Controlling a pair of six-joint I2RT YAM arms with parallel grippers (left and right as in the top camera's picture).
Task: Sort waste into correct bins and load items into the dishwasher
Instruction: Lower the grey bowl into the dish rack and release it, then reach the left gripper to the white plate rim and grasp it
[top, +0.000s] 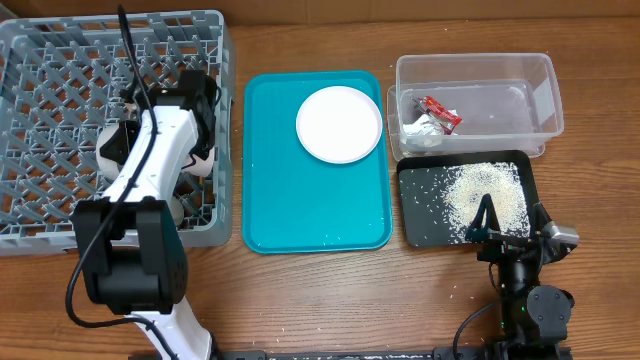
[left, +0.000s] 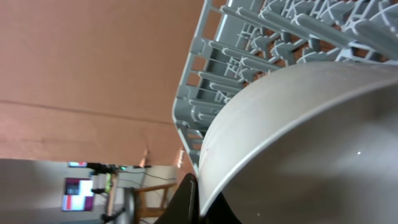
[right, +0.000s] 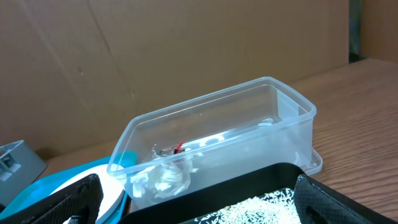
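Note:
The grey dish rack (top: 60, 80) stands at the left and also fills the top of the left wrist view (left: 249, 50). My left gripper (top: 198, 100) is inside it, shut on the rim of a bowl (left: 298, 143) with a pale rim and grey inside. A white plate (top: 339, 123) lies on the teal tray (top: 300, 200). The clear tub (top: 540, 90) holds the red wrapper (top: 440, 110) and white paper scrap (top: 422, 128). Rice (top: 485, 190) lies in the black tray (top: 420, 225). My right gripper (top: 488, 222) is open and empty over that tray's front edge (right: 202, 208).
Pale round dishes (top: 108, 145) show partly under my left arm in the rack. No rice grains lie on the teal tray. Brown cardboard walls stand behind the table. The chopsticks and the cup are not in view.

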